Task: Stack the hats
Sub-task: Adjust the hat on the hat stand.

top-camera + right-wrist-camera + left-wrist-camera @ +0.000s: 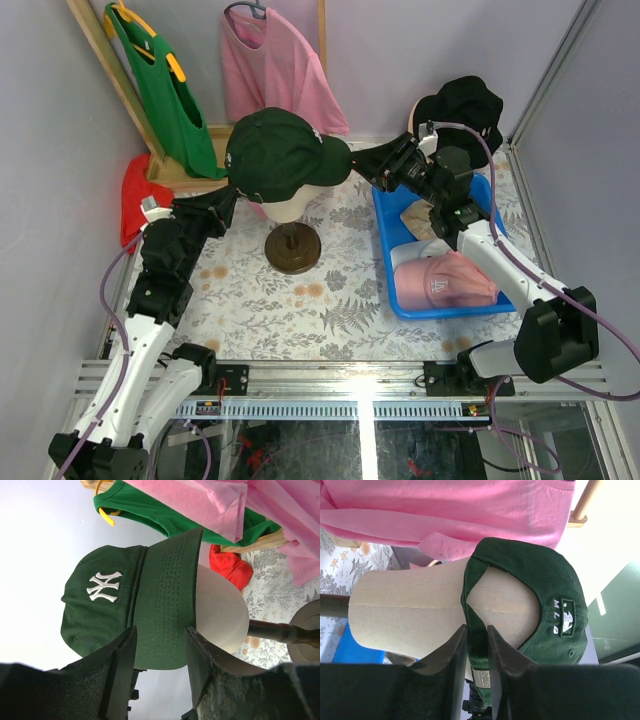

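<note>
left end effector (pixel 477 632) pinches the back strap of the dark green cap (pixel 535 580). right end effector (pixel 161 630) stands spread about its brim; whether it grips we cannot tell. we see the cap on the mannequin head (pixel 410 610), mid-counter (pixel 330 300) toward the far edge, its long axis running from one arm to the other.

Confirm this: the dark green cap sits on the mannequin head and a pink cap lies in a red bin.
One slip: the bin holding the pink cap is blue, not red, as the top view shows. The dark green cap does sit on the mannequin head.
</note>
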You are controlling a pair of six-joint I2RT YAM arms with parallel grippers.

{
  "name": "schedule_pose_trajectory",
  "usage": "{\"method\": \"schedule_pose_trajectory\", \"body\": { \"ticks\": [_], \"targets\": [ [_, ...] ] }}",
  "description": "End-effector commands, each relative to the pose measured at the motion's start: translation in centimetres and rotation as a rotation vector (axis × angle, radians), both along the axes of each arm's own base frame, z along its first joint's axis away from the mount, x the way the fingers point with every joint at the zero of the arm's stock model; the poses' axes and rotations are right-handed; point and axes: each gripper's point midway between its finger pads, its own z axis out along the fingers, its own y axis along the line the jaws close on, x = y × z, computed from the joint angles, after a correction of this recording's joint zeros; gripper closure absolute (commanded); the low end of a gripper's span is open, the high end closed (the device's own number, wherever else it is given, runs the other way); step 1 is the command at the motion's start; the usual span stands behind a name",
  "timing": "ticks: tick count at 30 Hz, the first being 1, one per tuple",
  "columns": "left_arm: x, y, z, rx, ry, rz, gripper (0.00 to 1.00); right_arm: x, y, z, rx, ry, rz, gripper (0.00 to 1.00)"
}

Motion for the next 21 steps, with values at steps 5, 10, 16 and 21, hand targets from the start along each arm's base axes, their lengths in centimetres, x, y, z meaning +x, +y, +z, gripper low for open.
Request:
{"method": "schedule_pose_trajectory", "body": {
  "ticks": [5,10,16,21],
  "targets": [
    [0.5,-0.6,0.0,-0.005,-0.038,-0.036,0.93,0.3,-1.0,1.5,0.002,-0.066,-0.003,0.49],
    [0.6,-0.7,-0.3,0.003,-0.036,-0.045,0.97,0.9,-0.7,1.3,0.003,-0.064,0.01,0.48],
    [0.8,-0.9,-0.1,0.013,-0.049,-0.059,0.98,1.8,-0.2,0.9,0.014,-0.061,0.026,0.49],
    [0.9,-1.1,0.2,0.033,-0.059,-0.075,0.99,2.3,0.2,1.6,0.049,-0.075,0.037,0.58]
  ]
}}
